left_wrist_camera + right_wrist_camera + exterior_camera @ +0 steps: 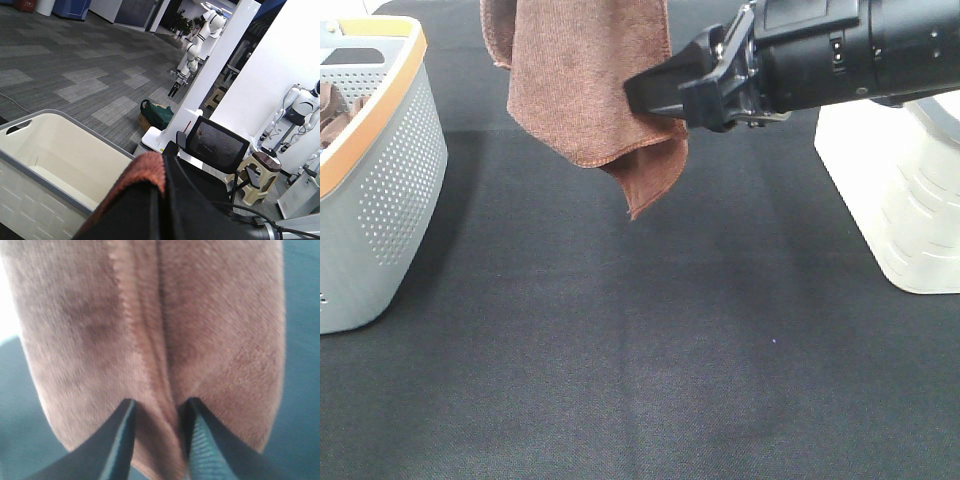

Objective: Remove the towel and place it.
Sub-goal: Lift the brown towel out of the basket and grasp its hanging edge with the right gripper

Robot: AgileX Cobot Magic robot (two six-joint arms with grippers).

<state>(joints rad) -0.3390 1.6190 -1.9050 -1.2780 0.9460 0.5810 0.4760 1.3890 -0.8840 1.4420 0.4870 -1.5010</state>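
Hanging towel (pixel 585 80), right hand (pixel 638 97) pinching its fold, basket (pixel 380 200) left, white base (pixel 910 200) right

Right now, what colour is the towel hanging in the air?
The towel is plain reddish-brown. The right wrist view shows it best, close up.

towel (pixel 582 80) top cut off above, basket (pixel 402 190) cropped left, right wrist close-up blurred

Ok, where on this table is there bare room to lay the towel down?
The broad black table is bare between the basket on the left and the white stand on the right, down to the near edge. It is crowded only at the far side, where the towel hangs and the right arm reaches in.
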